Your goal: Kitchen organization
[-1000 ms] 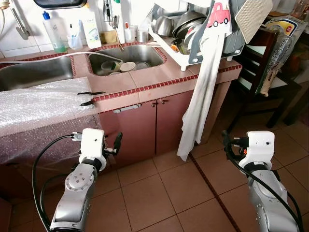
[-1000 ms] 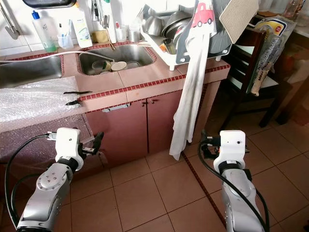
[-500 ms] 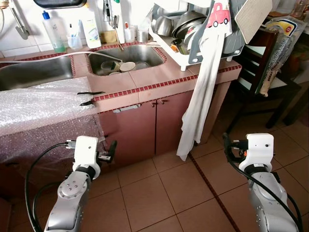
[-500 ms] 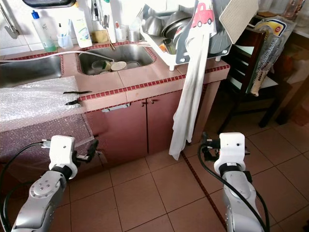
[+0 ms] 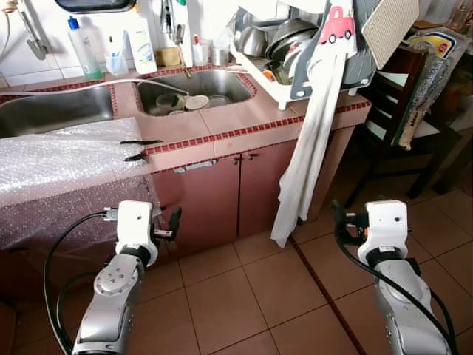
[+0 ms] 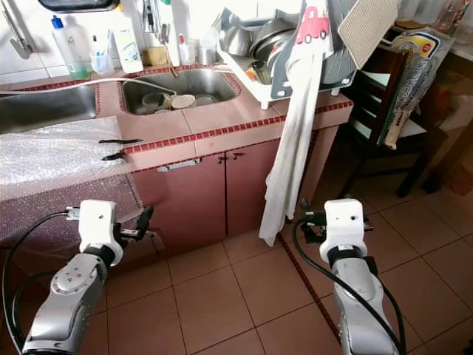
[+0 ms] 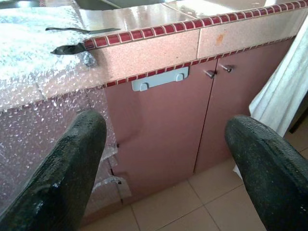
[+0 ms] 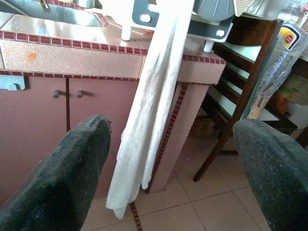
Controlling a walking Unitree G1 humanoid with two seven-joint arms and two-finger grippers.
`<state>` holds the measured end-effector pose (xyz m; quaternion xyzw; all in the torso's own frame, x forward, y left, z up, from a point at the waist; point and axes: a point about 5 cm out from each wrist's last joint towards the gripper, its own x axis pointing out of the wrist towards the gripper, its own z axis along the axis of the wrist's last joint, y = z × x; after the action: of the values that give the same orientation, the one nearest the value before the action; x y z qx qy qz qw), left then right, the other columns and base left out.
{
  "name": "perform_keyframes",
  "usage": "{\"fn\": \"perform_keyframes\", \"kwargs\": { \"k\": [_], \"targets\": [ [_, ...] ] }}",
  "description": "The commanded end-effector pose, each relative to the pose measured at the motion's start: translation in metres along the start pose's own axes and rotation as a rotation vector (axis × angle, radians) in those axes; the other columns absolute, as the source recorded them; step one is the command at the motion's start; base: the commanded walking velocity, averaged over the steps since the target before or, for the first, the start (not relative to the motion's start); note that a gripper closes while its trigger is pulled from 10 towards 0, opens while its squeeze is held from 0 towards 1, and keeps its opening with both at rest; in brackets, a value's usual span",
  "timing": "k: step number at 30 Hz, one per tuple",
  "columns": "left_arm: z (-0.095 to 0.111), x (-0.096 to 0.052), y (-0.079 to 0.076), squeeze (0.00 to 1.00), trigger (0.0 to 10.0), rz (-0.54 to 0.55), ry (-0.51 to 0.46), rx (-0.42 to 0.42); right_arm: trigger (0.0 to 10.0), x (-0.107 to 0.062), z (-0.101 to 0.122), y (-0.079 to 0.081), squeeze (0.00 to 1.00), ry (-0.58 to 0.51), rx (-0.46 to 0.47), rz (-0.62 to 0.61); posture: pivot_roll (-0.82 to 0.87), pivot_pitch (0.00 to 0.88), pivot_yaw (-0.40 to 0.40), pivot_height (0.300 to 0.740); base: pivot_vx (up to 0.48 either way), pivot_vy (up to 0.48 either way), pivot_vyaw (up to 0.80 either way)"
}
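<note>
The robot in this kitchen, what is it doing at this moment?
It is handling nothing. The robot stands facing the tiled counter. Its left gripper and right gripper hang low before the cabinet doors, jaws open and empty. A white cloth hangs from the dish rack, and bubble wrap covers the counter's left part.

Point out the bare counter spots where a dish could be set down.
Free: tiled counter between the bubble wrap and dish rack, in front of the sink. Crowded: the sink holds dishes, the rack is full, bottles line the back wall.
</note>
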<state>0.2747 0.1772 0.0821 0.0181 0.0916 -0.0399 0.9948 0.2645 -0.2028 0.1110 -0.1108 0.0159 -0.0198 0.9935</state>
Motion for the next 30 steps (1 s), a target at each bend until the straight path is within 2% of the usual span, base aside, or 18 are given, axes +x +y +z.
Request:
{"fn": "perform_keyframes", "kwargs": {
  "k": [1, 30],
  "targets": [
    [0.0006, 0.0025, 0.0002, 0.00, 10.0, 0.004, 0.007, -0.012, 10.0, 0.0008, -0.0013, -0.0008, 0.00, 0.004, -0.007, -0.002, -0.02, 0.000, 0.021, 0.740, 0.000, 0.247, 0.00],
    [0.0006, 0.0034, 0.0049, 0.00, 10.0, 0.012, 0.022, -0.006, 10.0, 0.0033, 0.0003, 0.0087, 0.00, -0.009, 0.002, 0.015, -0.01, 0.000, 0.035, 0.740, 0.000, 0.323, 0.00]
  ]
}}
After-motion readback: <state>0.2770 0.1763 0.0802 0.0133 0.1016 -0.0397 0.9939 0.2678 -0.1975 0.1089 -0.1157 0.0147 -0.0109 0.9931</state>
